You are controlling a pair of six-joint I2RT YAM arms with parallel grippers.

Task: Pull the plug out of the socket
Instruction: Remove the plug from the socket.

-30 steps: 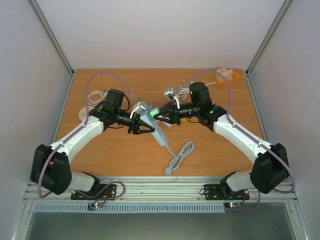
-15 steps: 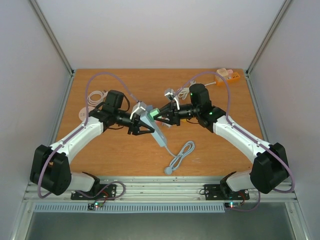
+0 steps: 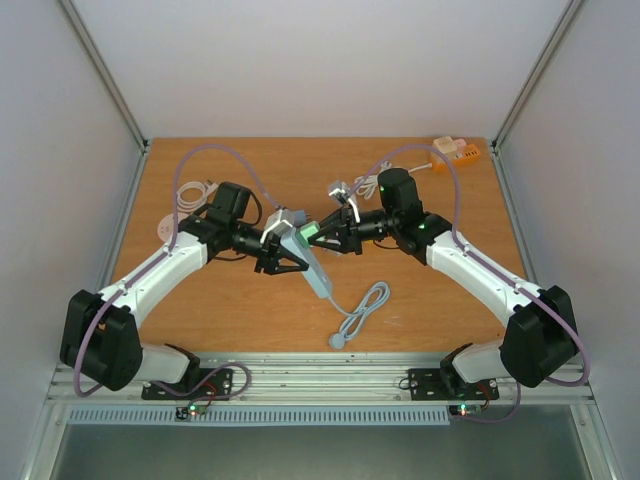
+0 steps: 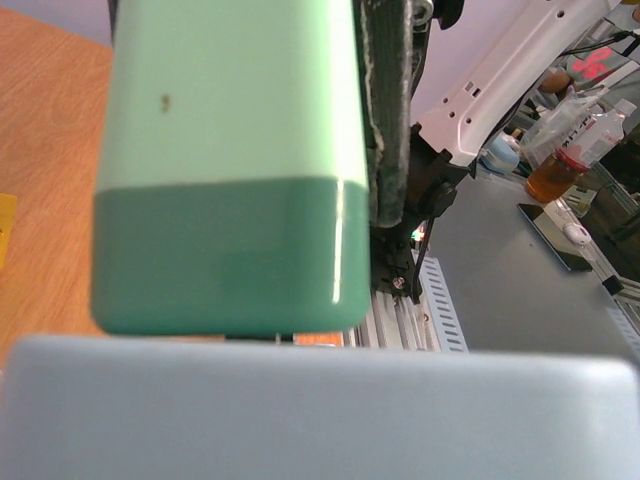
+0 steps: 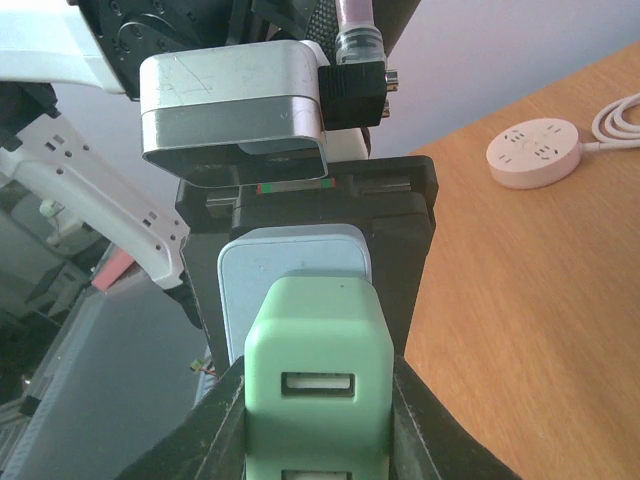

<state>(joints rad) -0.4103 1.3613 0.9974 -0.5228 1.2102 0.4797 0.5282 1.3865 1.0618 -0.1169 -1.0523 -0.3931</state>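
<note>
A light green plug point(image 3: 311, 232) is held above mid-table with my right gripper point(image 3: 320, 235) shut on its sides. In the right wrist view the plug point(image 5: 318, 385) sits between my black fingers point(image 5: 425, 425), its USB port facing the camera. Behind it is the pale grey-blue socket strip point(image 5: 290, 262). My left gripper point(image 3: 280, 243) is shut on that socket strip point(image 3: 312, 265). The left wrist view shows the plug point(image 4: 230, 160) just off the socket face point(image 4: 320, 410), a thin slit between them with slim prongs crossing it.
The strip's grey cable point(image 3: 362, 310) coils on the wooden table toward the front. A round white socket point(image 3: 172, 228) with a white cord lies at the left, also in the right wrist view point(image 5: 534, 153). An orange power strip point(image 3: 458, 150) sits at the back right corner.
My left gripper has drawn the socket strip slightly left and down, away from the plug. The right gripper has held almost still.
</note>
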